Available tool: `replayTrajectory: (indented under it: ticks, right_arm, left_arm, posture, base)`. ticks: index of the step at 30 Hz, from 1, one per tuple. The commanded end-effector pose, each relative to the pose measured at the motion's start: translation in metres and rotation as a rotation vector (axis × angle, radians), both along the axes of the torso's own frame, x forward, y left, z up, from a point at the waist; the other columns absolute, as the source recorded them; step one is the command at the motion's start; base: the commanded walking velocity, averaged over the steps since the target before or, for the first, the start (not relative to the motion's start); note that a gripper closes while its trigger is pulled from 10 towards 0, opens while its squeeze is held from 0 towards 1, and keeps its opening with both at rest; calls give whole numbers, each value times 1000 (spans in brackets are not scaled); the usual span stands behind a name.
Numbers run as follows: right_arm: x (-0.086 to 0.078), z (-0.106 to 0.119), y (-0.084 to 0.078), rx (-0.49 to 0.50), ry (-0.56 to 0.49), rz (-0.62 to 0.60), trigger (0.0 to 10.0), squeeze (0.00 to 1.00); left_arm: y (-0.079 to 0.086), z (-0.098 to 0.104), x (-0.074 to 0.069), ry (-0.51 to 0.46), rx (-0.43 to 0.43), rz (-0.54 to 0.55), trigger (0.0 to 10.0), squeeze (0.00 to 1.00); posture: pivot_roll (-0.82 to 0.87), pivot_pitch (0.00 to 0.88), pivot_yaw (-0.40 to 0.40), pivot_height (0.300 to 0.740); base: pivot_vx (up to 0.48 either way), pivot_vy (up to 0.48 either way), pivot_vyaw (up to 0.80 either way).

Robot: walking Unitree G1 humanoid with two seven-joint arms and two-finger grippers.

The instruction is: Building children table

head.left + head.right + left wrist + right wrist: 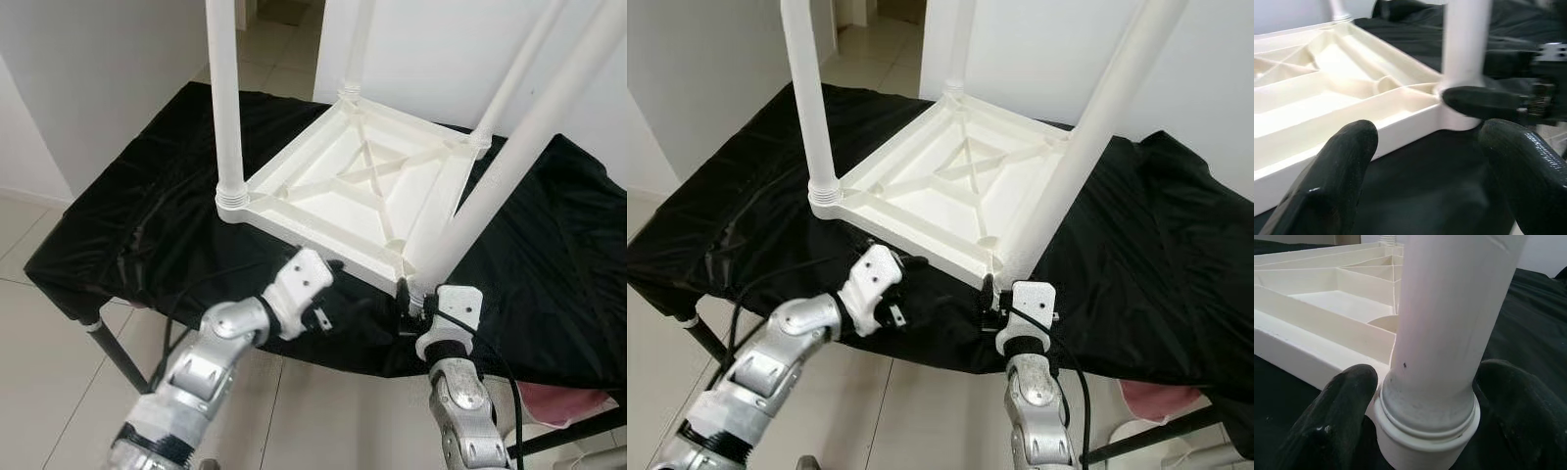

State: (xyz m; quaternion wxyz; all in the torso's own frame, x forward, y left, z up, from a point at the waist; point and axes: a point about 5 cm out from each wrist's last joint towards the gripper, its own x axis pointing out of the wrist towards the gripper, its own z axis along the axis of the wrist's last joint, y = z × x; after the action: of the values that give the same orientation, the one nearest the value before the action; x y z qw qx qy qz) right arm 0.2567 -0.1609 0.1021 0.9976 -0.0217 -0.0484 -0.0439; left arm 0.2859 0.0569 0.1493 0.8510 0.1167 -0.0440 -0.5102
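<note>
A white plastic children's table (362,186) lies upside down on a black cloth, its ribbed underside facing up. Several white legs stand upright from its corners. The near right leg (509,166) rises from the front corner, and my right gripper (415,294) is open around its base (1430,421), one black finger on each side. My left gripper (1422,147) is open and holds nothing, close to the tabletop's front rim (1352,142) and left of that corner. The near left leg (225,108) stands screwed into its collar.
The black cloth (147,215) covers a folding work table with a metal leg (118,352) at the front left. Pale tiled floor (49,392) lies below. A white wall (98,78) stands behind, and a pink object (558,401) sits low at the right.
</note>
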Motion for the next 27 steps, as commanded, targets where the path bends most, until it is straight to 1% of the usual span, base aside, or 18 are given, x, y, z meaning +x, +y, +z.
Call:
replayTrajectory:
  ticks: [1,2,5,7,10,11,13,14,16,17,18,20,23,27]
  right_arm:
    - [-5,0,-3,-13,-11,12,10000,0]
    - [-5,0,-3,-13,-11,12,10000,0]
    - [-11,-8,-5,-7,6,40,10000,0]
    - [-12,-9,-5,-10,10,44,10000,0]
    - [-19,-13,-4,-22,26,93,10000,0]
    - [-19,-13,-4,-22,26,93,10000,0]
    - [-23,-15,-3,-23,34,127,10000,0]
    - [-23,-15,-3,-23,34,127,10000,0]
    - [-26,-16,-5,-25,30,158,10000,0]
    - [-26,-16,-6,-26,30,162,10000,0]
    - [-26,-16,-6,-26,30,162,10000,0]
    - [-24,-13,-5,-23,16,182,10000,0]
    - [-23,-12,-4,-19,10,190,10000,0]
    - [-18,-7,2,-9,-16,224,10000,0]
  left_arm:
    - [4,2,8,-21,20,13,10000,0]
    - [4,2,8,-21,20,13,10000,0]
    - [9,4,21,-33,53,24,10000,0]
    - [10,4,24,-33,58,25,10000,0]
    - [10,8,38,-58,100,15,10000,0]
    - [10,8,38,-58,100,15,10000,0]
    - [9,10,44,-74,133,7,10000,0]
    - [9,10,44,-74,133,7,10000,0]
    - [7,10,52,-103,193,-7,10000,0]
    - [7,10,55,-111,211,-13,10000,0]
    - [7,10,55,-111,211,-13,10000,0]
    - [5,10,61,-115,245,-21,10000,0]
    - [5,9,64,-111,258,-26,10000,0]
    - [5,8,73,-96,301,-38,10000,0]
  posture:
    - [11,91,-69,740]
    - [11,91,-69,740]
    - [8,95,-66,740]
    - [6,97,-64,740]
    - [-1,101,-55,740]
    - [-1,101,-55,740]
    - [-3,100,-50,740]
    - [-3,100,-50,740]
    - [-7,96,-45,740]
    - [-8,96,-40,740]
    - [-8,96,-40,740]
    - [-12,97,-34,740]
    - [-13,96,-29,740]
    - [-18,99,-12,740]
  base:
    - [0,0,0]
    - [0,0,0]
    - [0,0,0]
    - [0,0,0]
    - [0,0,0]
    - [0,0,0]
    - [0,0,0]
    - [0,0,0]
    - [0,0,0]
    - [0,0,0]
    - [0,0,0]
    - [0,0,0]
    - [0,0,0]
    - [0,0,0]
